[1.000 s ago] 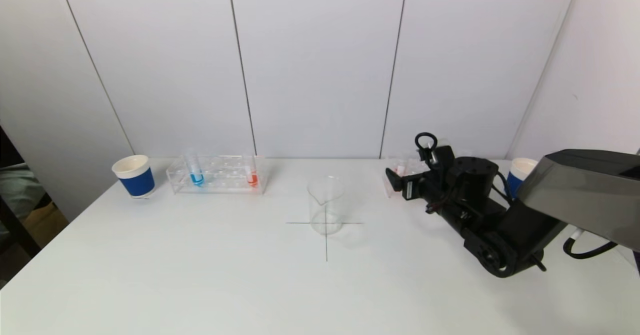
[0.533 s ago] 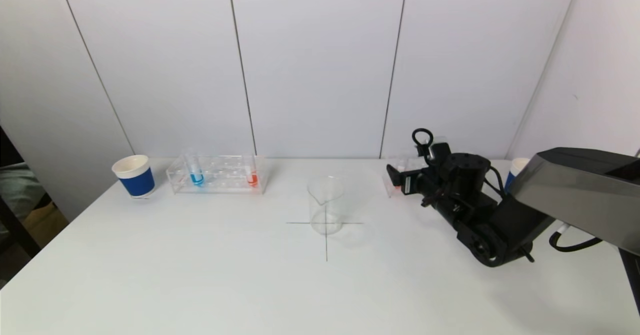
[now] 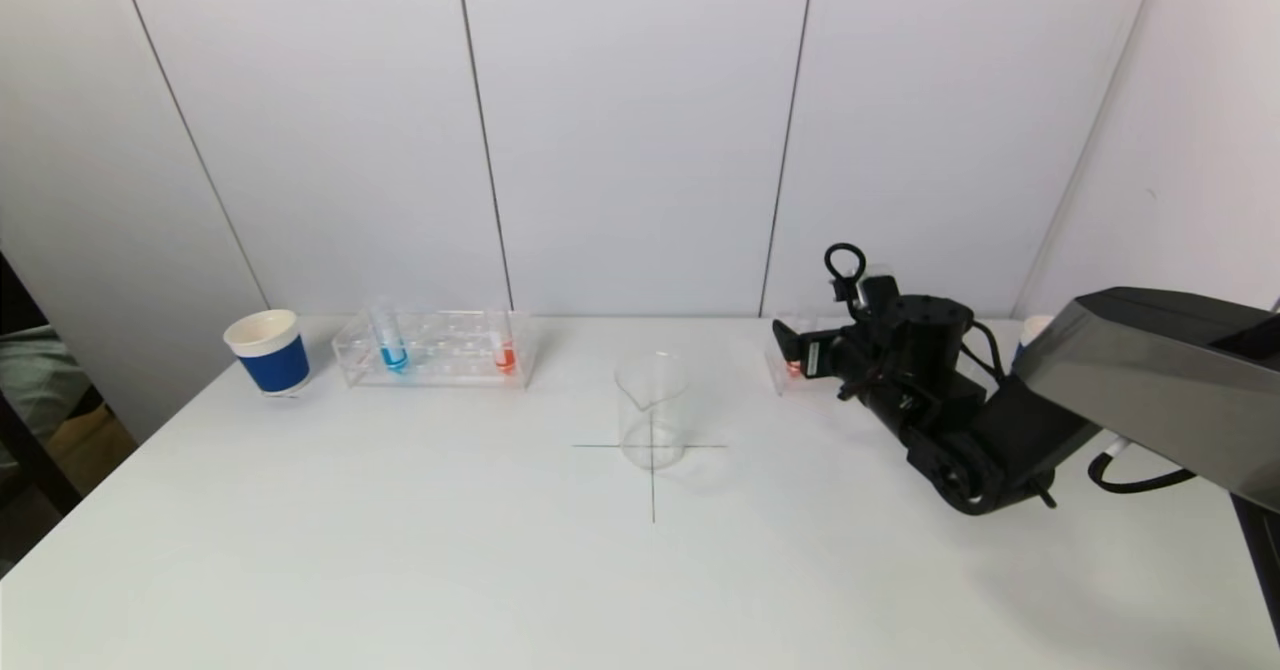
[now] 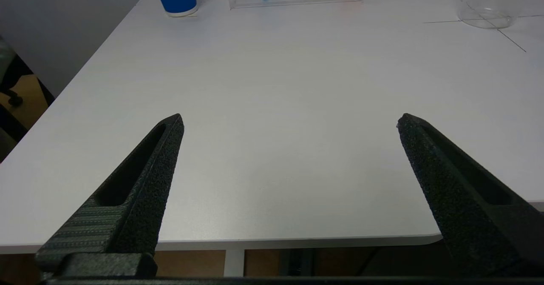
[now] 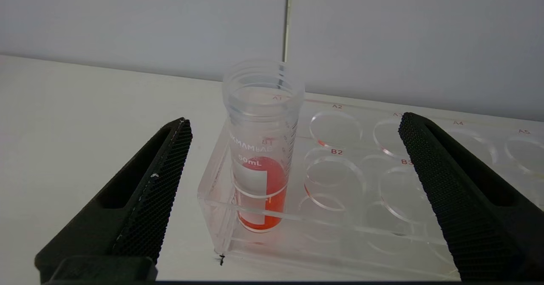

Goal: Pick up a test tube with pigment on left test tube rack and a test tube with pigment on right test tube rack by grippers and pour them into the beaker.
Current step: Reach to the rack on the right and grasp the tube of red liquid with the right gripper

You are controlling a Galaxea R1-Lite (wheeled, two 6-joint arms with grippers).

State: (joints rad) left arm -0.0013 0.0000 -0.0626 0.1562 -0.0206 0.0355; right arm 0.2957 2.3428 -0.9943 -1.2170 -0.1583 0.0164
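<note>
The clear beaker point(image 3: 652, 410) stands on a cross mark at mid-table. The left test tube rack point(image 3: 435, 350) holds a blue-pigment tube point(image 3: 387, 340) and a red-pigment tube point(image 3: 504, 350). My right gripper point(image 3: 790, 345) is open just in front of the right rack's point(image 5: 382, 234) end. A tube with red pigment point(image 5: 260, 157) stands upright in the corner hole there, a little beyond my right gripper point(image 5: 295, 121), touching neither finger. My left gripper point(image 4: 290, 117) hangs open and empty before the table's near edge, far from the left rack point(image 4: 293, 0).
A blue paper cup point(image 3: 268, 352) stands left of the left rack. Another blue cup point(image 3: 1035, 328) is mostly hidden behind my right arm. The white wall rises close behind both racks. The table edge point(image 4: 238, 240) lies just under my left gripper.
My right arm has moved slightly forward, bringing its open gripper closer to the right rack. The beaker and left rack have not moved.
</note>
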